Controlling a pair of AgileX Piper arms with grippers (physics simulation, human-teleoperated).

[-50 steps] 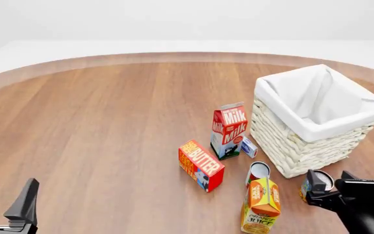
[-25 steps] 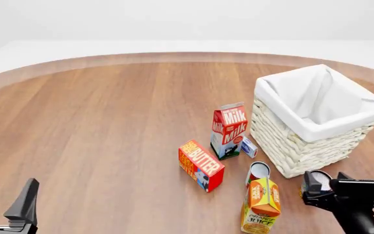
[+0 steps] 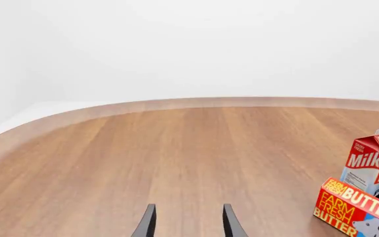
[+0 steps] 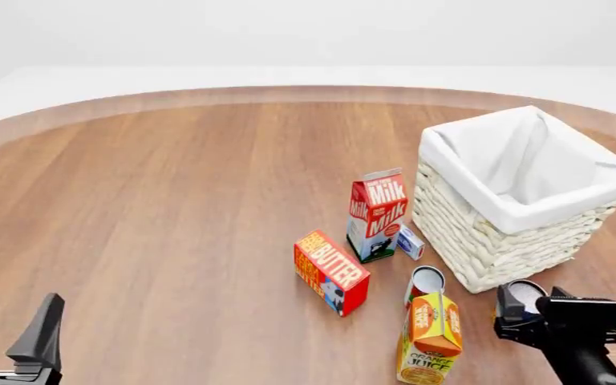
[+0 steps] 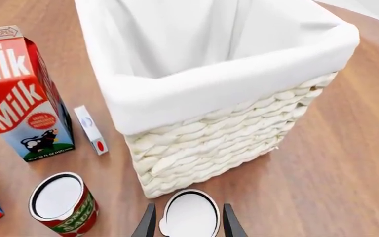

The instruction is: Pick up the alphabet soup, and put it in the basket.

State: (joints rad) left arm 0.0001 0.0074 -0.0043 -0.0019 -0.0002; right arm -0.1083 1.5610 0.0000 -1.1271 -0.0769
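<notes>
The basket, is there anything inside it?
Only white cloth lining shows inside the basket. Its bottom is hidden by the near rim, so something small could lie there. The alphabet soup is outside, on the table.

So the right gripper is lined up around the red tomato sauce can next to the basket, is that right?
Not quite. The right gripper brackets the alphabet soup, the can directly below the basket. The red tomato sauce can stands apart, off to one side of the fingers. The right wrist view shows it.

Cream woven basket (image 4: 500, 233), white lining; red-white milk carton (image 4: 377, 213)
</notes>
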